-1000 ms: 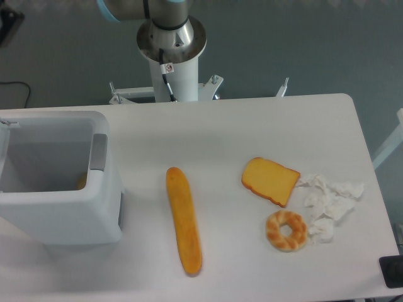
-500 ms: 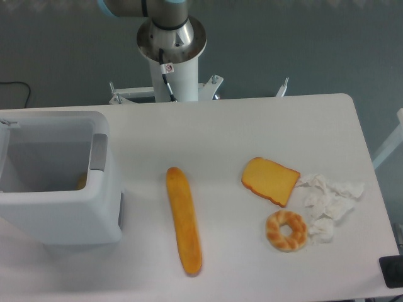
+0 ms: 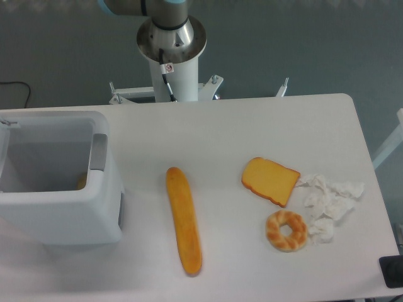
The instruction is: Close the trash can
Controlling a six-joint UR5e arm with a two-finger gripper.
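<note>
The trash can [image 3: 60,179] is sitting open at the frame's left. The gripper is lying out of view, so its state cannot be told; pressing the lid down squarely should latch it.

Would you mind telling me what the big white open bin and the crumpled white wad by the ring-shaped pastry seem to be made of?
The big white open bin looks like moulded plastic: smooth, faintly glossy walls, rounded corners. The crumpled white wad beside the ring-shaped pastry looks like tissue or thin paper: matte, sharply creased folds.

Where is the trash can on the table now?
The trash can stands open at the left edge of the table in the camera view, with the baguette as its nearest neighbour to the right.
</note>
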